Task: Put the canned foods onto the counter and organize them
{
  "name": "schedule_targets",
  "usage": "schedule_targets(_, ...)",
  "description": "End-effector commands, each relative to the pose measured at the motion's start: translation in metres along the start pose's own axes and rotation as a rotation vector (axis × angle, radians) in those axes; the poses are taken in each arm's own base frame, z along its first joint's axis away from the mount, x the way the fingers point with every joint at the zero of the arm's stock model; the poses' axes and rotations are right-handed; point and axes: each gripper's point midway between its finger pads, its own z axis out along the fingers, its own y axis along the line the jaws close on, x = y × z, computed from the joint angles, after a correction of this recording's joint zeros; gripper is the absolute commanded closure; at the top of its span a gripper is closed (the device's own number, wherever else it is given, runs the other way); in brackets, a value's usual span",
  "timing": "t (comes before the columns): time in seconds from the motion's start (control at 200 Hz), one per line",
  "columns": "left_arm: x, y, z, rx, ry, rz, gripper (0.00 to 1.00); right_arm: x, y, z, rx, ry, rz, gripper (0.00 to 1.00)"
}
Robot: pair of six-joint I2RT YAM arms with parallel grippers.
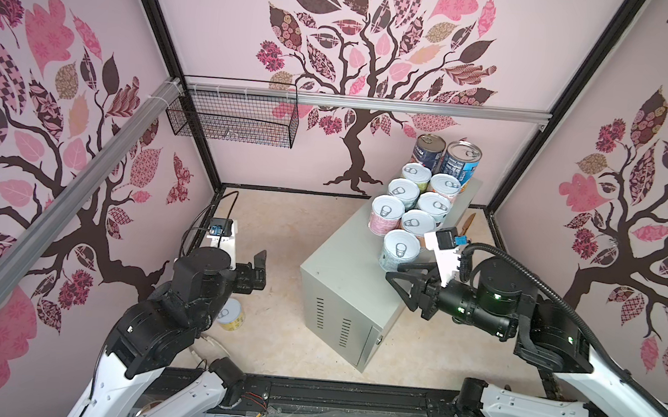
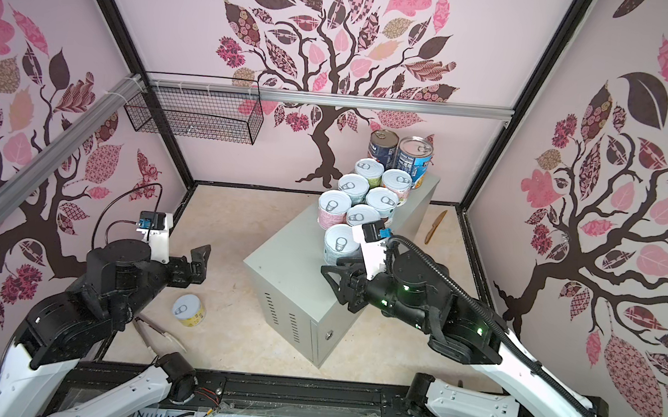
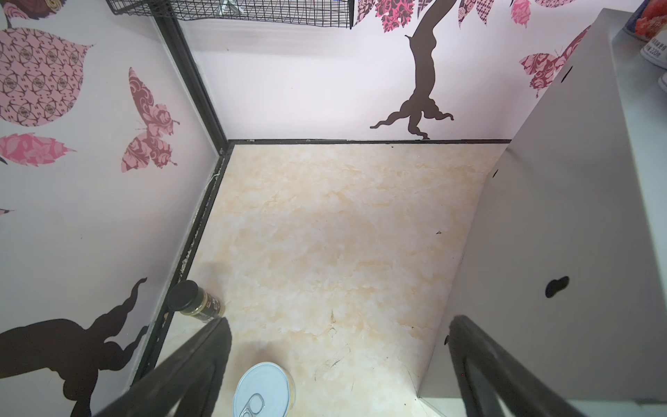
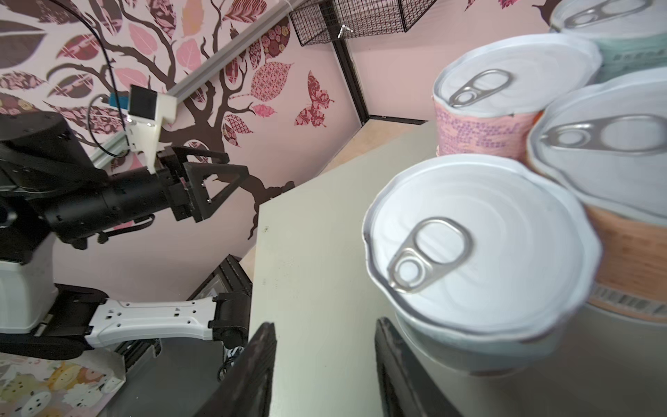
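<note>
Grey counter (image 1: 343,273): nine canned foods (image 1: 418,222) stand on its far half, in two rows.
Yellow can (image 2: 188,309): last to fetch; on the floor (image 1: 279,233), near left.
Left gripper (image 3: 339,323): spread wide, empty, high above the floor.
Right gripper (image 4: 323,325): narrow gap, empty, beside the nearest can (image 4: 469,260).
Next: probably descend, clamp, fill the vacant left slot.

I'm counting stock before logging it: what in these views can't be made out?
Yellow can: left arm covers part in a top view; left wrist view's edge crops it.
Orange can: right wrist camera mount hides part in both top views.
Tall cans: label text too small.
</note>
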Motion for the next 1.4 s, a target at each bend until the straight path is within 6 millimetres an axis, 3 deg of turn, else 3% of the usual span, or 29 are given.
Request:
schedule_targets(0.0,-0.010,-0.002,-0.004,0.013,-0.013,-0.042,0.02,-0.017,-0.002,-0.036,0.005,-0.065,0.001,0.50)
schedule_targets(0.225,-0.015,-0.009,-0.001,0.039,-0.001,-0.102,0.02,-0.012,-0.048,-0.070,0.223,-0.106,0.007,0.37)
schedule_targets(0.41,-0.009,-0.015,0.008,0.043,0.029,-0.125,0.02,-0.013,-0.103,-0.099,0.525,-0.187,-0.054,0.31)
schedule_targets(0.615,0.002,-0.022,0.017,0.062,0.073,-0.173,0.02,-0.024,-0.131,-0.135,0.687,-0.335,-0.065,0.30)
schedule_targets(0.74,0.006,-0.025,0.020,0.066,0.091,-0.188,0.02,-0.017,-0.136,-0.125,0.721,-0.305,-0.086,0.30)
schedule_targets(0.88,0.009,-0.028,0.023,0.073,0.100,-0.196,0.02,-0.011,-0.145,-0.115,0.779,-0.319,-0.103,0.23)
schedule_targets(1.145,0.015,-0.029,0.030,0.058,0.118,-0.184,0.02,-0.044,-0.149,-0.106,0.847,-0.358,-0.143,0.18)
schedule_targets(1.205,0.016,-0.030,0.032,0.061,0.119,-0.184,0.02,-0.049,-0.170,-0.100,0.873,-0.316,-0.104,0.15)
schedule_targets(1.265,0.016,-0.031,0.032,0.066,0.122,-0.182,0.02,-0.052,-0.205,-0.101,0.876,-0.291,0.011,0.14)
schedule_targets(1.325,0.017,-0.031,0.033,0.068,0.122,-0.185,0.02,-0.050,-0.215,-0.094,0.877,-0.304,0.038,0.12)
schedule_targets(1.395,0.018,-0.032,0.033,0.074,0.123,-0.182,0.02,-0.041,-0.243,-0.089,0.942,-0.289,0.087,0.06)
